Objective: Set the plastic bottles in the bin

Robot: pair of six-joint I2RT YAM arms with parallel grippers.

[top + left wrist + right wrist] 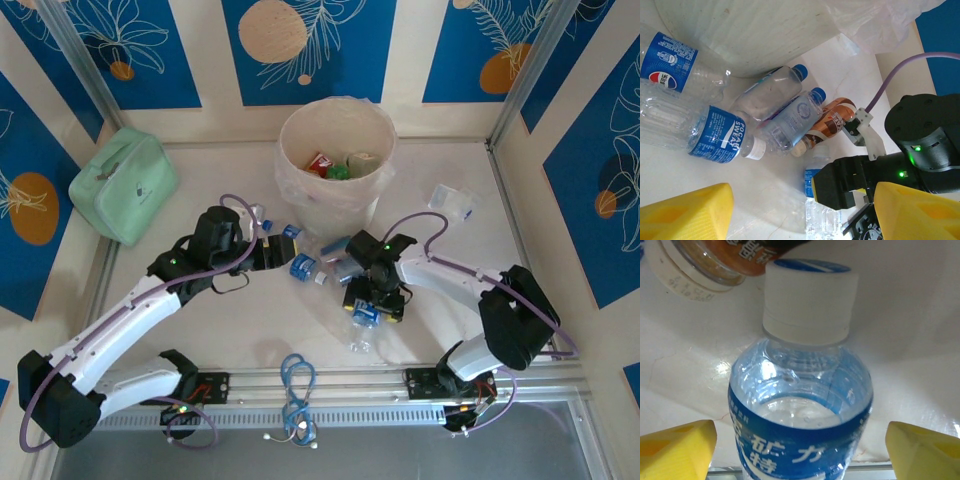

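The plastic bottles (303,266) left to clear lie on their sides in a loose cluster on the table (250,335), at the foot of the bin (290,125). One of them, a white-capped bottle (800,405) with a blue label, lies between the fingers of the right gripper (800,452). The yellow pads (677,450) stand clear of it on both sides, so the jaws are spread and straddling it rather than gripping. They seem lined up across its body so that closing would pinch it squarely. Just past its cap lies a brown-labelled bottle (715,257). The left gripper (800,215) is likewise spread wide with nothing in it. It faces a Pocari Sweat bottle (720,135), a Pepsi bottle (667,55) and two clear blue-capped bottles (785,107) packed side by side by the bin's wall. The arms come at the heap from opposite sides, which probably lets each work its own half without crossing. The bin stands upright with a clear liner (300,195) draped over its rim. Low inside are a green bottle (340,171), a red-labelled one (320,163) and something pale (362,159), with plenty of room above. A crumpled clear bottle (452,200) lies well apart to the right, and a mint-green pouch (125,185) sits at the far left.
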